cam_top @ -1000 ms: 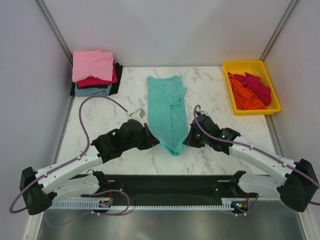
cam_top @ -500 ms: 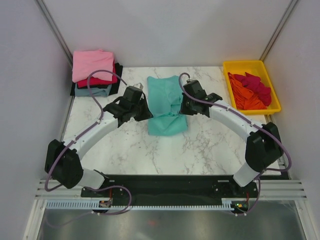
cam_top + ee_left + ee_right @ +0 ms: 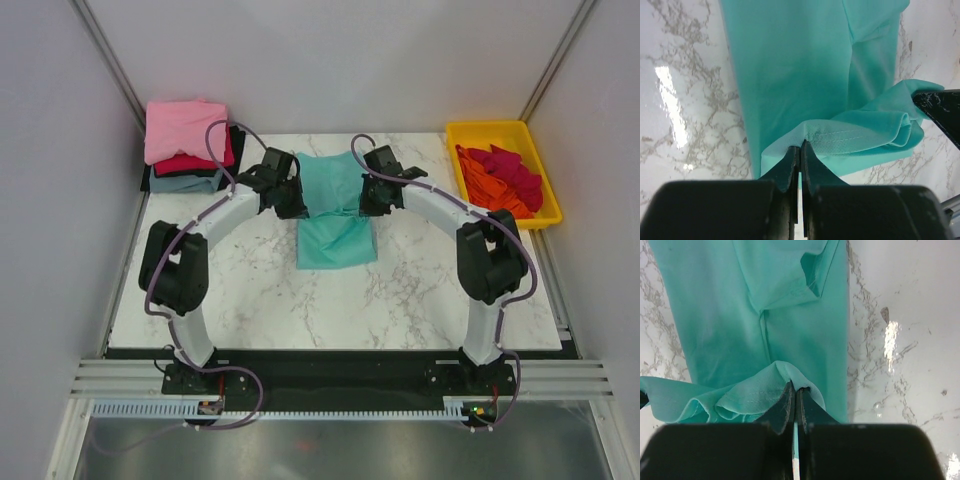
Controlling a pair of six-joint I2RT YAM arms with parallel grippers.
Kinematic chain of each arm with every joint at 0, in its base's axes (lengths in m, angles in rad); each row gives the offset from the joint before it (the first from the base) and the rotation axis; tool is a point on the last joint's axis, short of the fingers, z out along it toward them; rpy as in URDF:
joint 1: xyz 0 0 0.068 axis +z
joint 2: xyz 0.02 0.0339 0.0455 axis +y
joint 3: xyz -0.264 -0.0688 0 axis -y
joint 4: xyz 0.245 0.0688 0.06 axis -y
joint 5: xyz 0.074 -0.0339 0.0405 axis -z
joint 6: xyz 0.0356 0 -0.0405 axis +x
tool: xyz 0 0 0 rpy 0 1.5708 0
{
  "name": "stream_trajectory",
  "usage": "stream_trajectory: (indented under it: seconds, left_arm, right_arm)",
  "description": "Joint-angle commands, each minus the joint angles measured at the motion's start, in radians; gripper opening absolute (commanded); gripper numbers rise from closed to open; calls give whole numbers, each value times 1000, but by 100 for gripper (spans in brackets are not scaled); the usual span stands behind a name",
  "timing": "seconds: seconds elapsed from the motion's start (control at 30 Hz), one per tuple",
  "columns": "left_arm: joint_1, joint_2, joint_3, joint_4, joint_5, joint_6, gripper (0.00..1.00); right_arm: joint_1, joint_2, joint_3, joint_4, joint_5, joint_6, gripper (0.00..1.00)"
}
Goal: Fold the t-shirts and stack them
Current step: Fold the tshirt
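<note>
A teal-green t-shirt [image 3: 335, 205] lies on the marble table, its near end doubled back to its middle. My left gripper [image 3: 296, 196] is shut on the hem's left corner [image 3: 790, 142], and my right gripper [image 3: 366, 196] is shut on the hem's right corner [image 3: 805, 382]. Both hold the hem over the middle of the shirt. In the left wrist view the left gripper [image 3: 800, 146] pinches thin cloth; the right gripper [image 3: 794, 386] does the same in its own view. A stack of folded t-shirts [image 3: 188, 140], pink on top, sits at the far left corner.
A yellow tray [image 3: 473, 135] at the far right holds crumpled orange and crimson shirts [image 3: 505, 180]. Grey walls close in the table on the left, right and back. Bare marble [image 3: 330, 300] stretches between the shirt and the arm bases.
Both grippers have carried the shirt's near hem away from the bases toward the far end, folding the long shirt over itself. The arms are now stretched out.
</note>
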Motion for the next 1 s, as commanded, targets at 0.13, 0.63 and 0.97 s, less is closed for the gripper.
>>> stream_trajectory:
  seconds: [0.13,0.63,0.97]
  left_arm:
    - [31,124,179,-31,56,94,2]
    - [120,370,548,-222,33,162,57]
    - [157,184,584,-285,-13,196,74]
  right_arm:
    - [-43,129,157,-19,-42,-40,0]
    - [-151,352,535,-121,-96,-49,78]
    - [-188,53,182,3,-160,-74,79]
